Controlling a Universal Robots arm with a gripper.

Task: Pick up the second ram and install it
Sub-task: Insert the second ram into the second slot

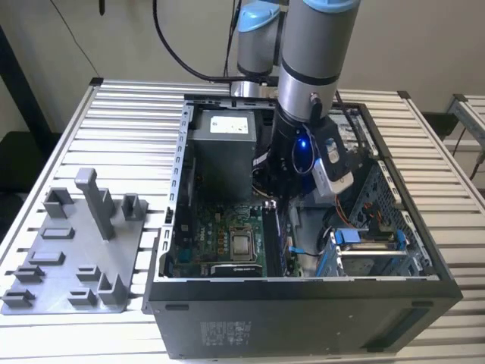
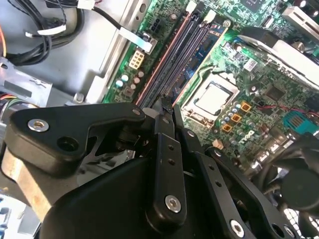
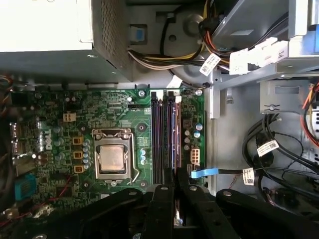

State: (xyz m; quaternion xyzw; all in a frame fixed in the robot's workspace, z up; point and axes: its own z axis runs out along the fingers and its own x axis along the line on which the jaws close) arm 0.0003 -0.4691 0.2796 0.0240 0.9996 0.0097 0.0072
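Observation:
My gripper (image 3: pixel 174 185) hangs inside the open computer case (image 1: pixel 303 303), right over the near end of the dark memory slots (image 3: pixel 164 134) beside the processor socket (image 3: pixel 112 159). Its two black fingers (image 3: pixel 160 199) stand almost together. A thin dark strip, seen edge-on, sits between them; I take it for the second ram (image 3: pixel 175 175). In the second wrist view the gripper (image 2: pixel 167 105) points at the same slots (image 2: pixel 174 59), just above the green board. In the exterior view the arm (image 1: pixel 311 76) reaches down into the case and covers the fingers.
A metal power supply (image 1: pixel 220 140) fills the case's far corner. Cable bundles (image 3: pixel 279 149) lie beside the board, and a drive bay with blue clips (image 1: pixel 364 243) stands at the exterior view's right. A grey holder fixture (image 1: pixel 76 250) sits on the slatted table outside the case.

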